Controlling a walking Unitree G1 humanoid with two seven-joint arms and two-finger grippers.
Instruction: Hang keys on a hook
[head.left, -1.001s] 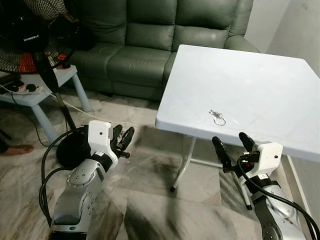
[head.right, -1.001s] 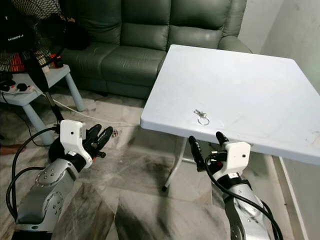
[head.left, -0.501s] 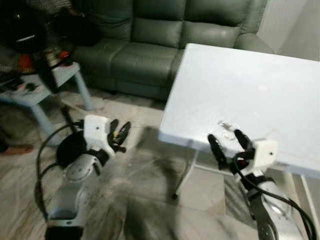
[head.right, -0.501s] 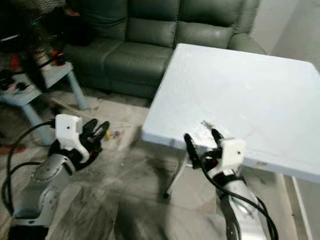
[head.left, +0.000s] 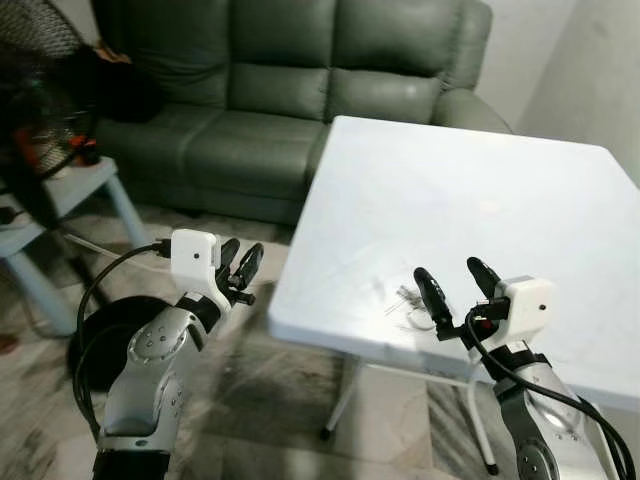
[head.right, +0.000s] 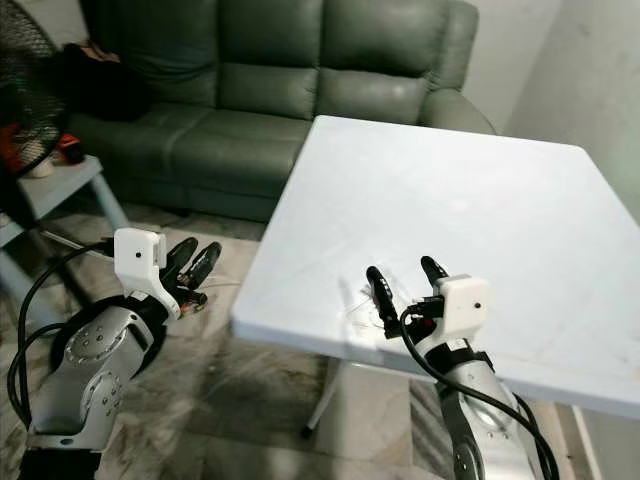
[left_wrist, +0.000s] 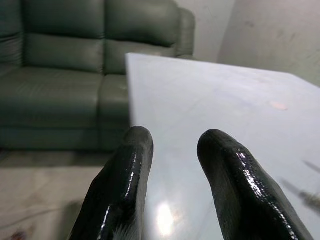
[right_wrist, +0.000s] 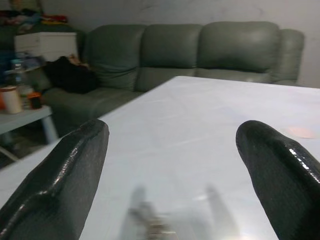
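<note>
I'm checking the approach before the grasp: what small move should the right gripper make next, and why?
Probably ease the right gripper down and slightly forward so its fingers straddle the keys, then close. Its fingers are spread open above the white table near its front edge, and the keys lie flat just by the left fingertip, not yet between the two. The left gripper hangs off the table's side.

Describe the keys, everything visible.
The keys are a small silvery metal bunch with a thin ring, lying flat on the white table near its front edge. They look blurred, so the count and shapes cannot be told. The right gripper hovers over them with fingers spread wide, one finger partly covering them; it is not touching them. The left gripper is off the table's side, away from them.
</note>
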